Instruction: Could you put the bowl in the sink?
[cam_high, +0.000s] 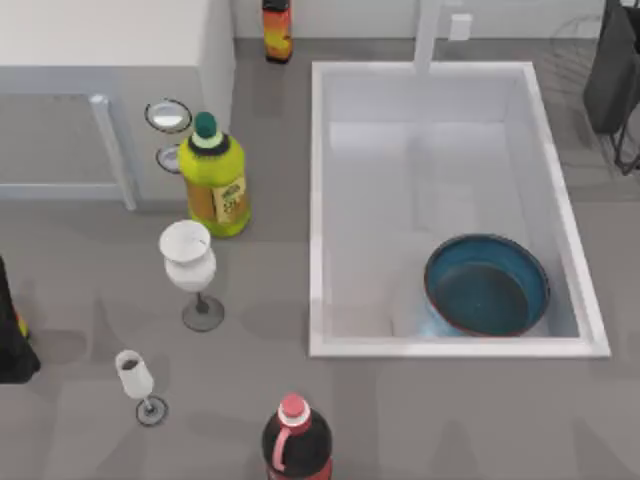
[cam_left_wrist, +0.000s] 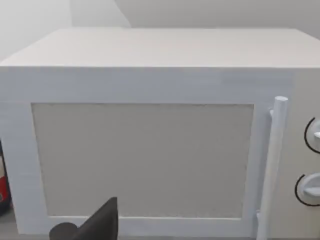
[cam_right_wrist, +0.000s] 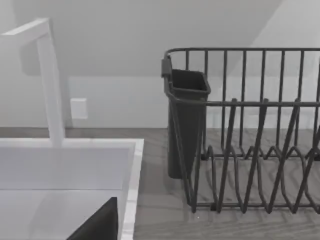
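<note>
The dark teal-blue bowl (cam_high: 487, 285) sits upright on the floor of the white sink (cam_high: 318, 200), in its near right corner, with no gripper touching it. The faucet post (cam_high: 428, 35) rises at the sink's far rim and also appears in the right wrist view (cam_right_wrist: 50, 85). My left arm (cam_high: 12, 345) is parked at the table's left edge, facing the white cabinet block (cam_left_wrist: 150, 150). My right arm (cam_high: 612, 70) is parked at the far right, beyond the sink's corner. A dark part of each gripper (cam_left_wrist: 97, 225) (cam_right_wrist: 100, 222) juts into its own wrist view.
Left of the sink stand a yellow-green bottle (cam_high: 215, 180), a large wine glass (cam_high: 190, 265) and a small one (cam_high: 137, 380). A dark red-capped bottle (cam_high: 296, 445) is at the near edge and an orange bottle (cam_high: 277, 28) at the back. A dark dish rack (cam_right_wrist: 250, 130) stands right of the sink.
</note>
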